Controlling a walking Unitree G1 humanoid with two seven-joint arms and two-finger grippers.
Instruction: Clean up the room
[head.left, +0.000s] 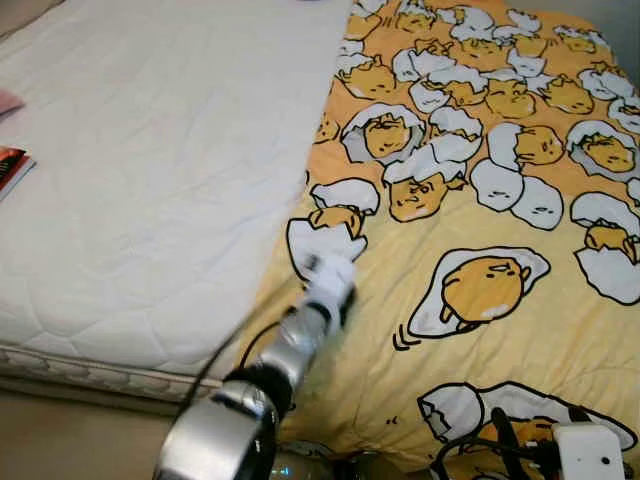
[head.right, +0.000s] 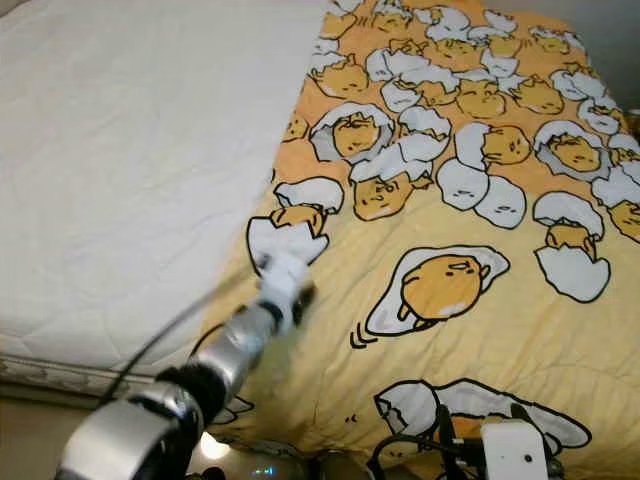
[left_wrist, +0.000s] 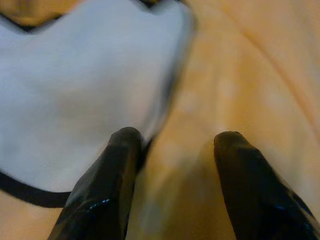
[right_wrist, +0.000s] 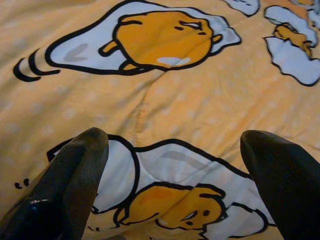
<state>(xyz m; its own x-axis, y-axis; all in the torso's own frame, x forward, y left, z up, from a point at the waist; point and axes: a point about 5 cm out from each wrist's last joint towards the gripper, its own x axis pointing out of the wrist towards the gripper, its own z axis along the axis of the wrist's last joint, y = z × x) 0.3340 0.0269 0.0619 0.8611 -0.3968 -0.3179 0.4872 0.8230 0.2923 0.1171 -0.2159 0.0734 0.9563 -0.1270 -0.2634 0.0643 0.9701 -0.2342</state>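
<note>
**A:** What do you have at the far left of the bed?

**B:** You've got a red and black item (head.left: 12, 170) lying at the left edge, on the white quilted mattress pad (head.left: 160, 170), with a bit of pink just above it. It's too cropped for you to tell what it is.

**A:** And the task's thing?

**B:** Your yellow blanket (head.left: 480, 200), printed with egg characters, covers the right part of the bed. Its left edge runs diagonally across the mattress pad, and its near end drapes over the front of the bed.

**A:** Where is the left end effector?

**B:** Your left end effector (left_wrist: 172, 142) is stretched out over the blanket close to that left edge, by a white eggshell print. In the left wrist view its two black fingers (left_wrist: 117, 165) stand somewhat apart, tips right at the fabric, with nothing gripped between them.

**A:** The right one?

**B:** Your right end effector (right_wrist: 172, 145) sits low at the near right, above the blanket's near end. Its fingers are spread wide and hold nothing; an egg print shows between them.
</note>
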